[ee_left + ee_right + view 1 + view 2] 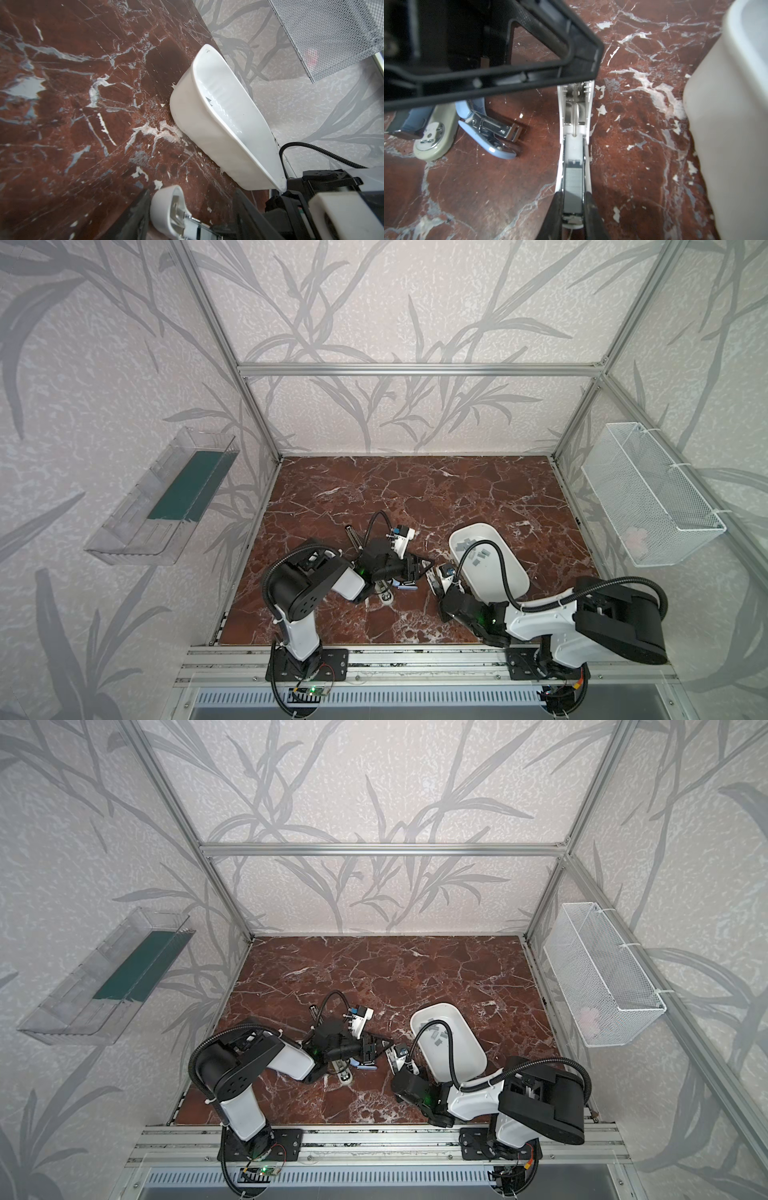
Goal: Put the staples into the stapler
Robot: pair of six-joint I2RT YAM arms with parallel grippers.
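Right wrist view: my right gripper (572, 195) is clamped on the sides of the small white plastic stapler (576, 116). It lies opened out flat on the red-brown marble tabletop (643, 145), near the white oval plastic tray (473, 529). A grey metal strip of staples (572, 176) already sits in the magazine channel between my fingers, so only the closing looks left. My left gripper (191, 216) stands apart around the lid's far end, not gripping as far as I can see. Next, I judge, the left must swing that lid over and press it shut while the right steadies the base (the spring may resist). Spare staples (481, 556) lie in the tray, and a second, blue-and-beige stapler (488, 133) lies open nearby.
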